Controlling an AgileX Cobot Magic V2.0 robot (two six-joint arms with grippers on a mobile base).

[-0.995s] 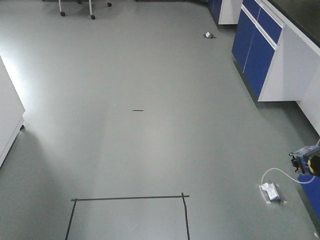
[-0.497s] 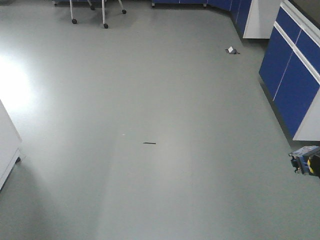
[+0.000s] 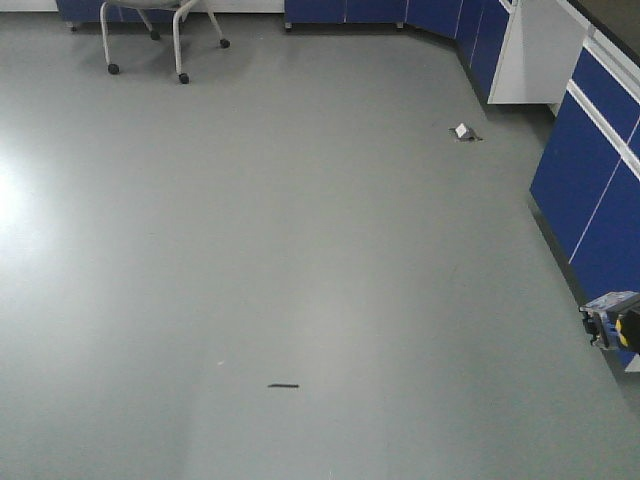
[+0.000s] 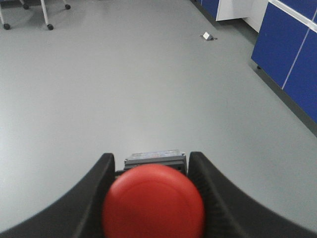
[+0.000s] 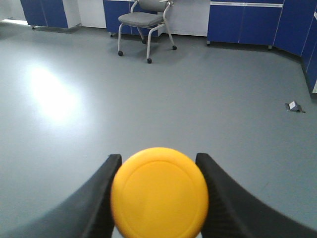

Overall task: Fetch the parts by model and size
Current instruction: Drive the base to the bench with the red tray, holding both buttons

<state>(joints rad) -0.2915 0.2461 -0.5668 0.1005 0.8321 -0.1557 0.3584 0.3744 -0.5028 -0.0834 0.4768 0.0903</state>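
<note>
1. Found clamped between the black jaws of the left gripper [image 4: 151,159]: red-capped switch [image 4: 153,201], cap turned toward the wrist camera, bluish-grey base poking out just past the jaw tips.
2. Found clamped between the jaws of the right gripper [image 5: 158,158]: yellow-capped switch [image 5: 159,193], cap filling the gap, both jaws touching its sides, body hidden behind the cap.
3. Recorded ahead of both jaw pairs: bare grey floor [image 3: 300,220], wide and open.
4. Logged to the right of the left jaws: blue cabinets [image 4: 292,54], closing off the open room on that side, with a white panel [image 4: 237,7] farther along the same run.
5. Logged far ahead and right of the left jaws: small white object [image 4: 207,35], lying on the floor near the foot of the cabinet run.
6. Logged far ahead and slightly left of the right jaws: wheeled chair [image 5: 146,20], standing before a further row of blue cabinets.
7. Noted ahead and left of the right jaws: bright glare patch [image 5: 52,94] on the floor.
8. Noted in the front view only: short dark mark [image 3: 283,386] on the floor, well apart from cabinets and chair; place relative to the jaws could not be told.
</note>
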